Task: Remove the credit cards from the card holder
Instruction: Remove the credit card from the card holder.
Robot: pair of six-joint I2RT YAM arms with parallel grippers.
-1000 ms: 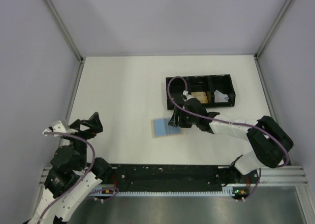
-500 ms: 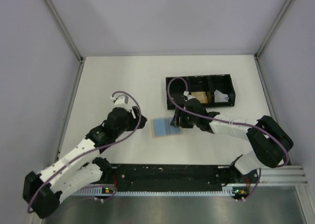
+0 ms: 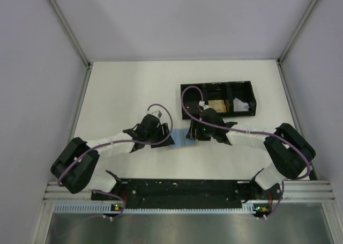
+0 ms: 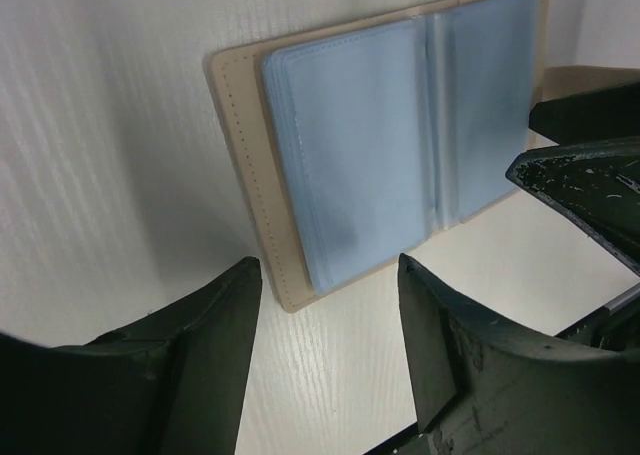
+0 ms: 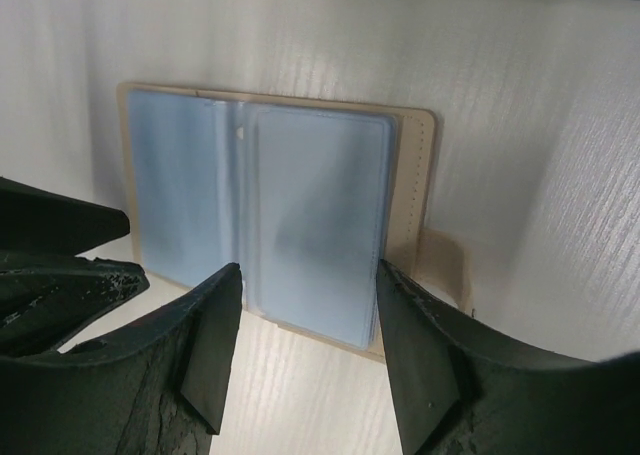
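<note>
The card holder (image 4: 370, 145) lies opened flat between left jaws and right jaws, both parted, gripping nothing.

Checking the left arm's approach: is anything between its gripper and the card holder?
Nothing visible. The left gripper, jaws open, sits right at a corner of the card holder. The right gripper is over the holder's opposite half, clear of that path.
</note>
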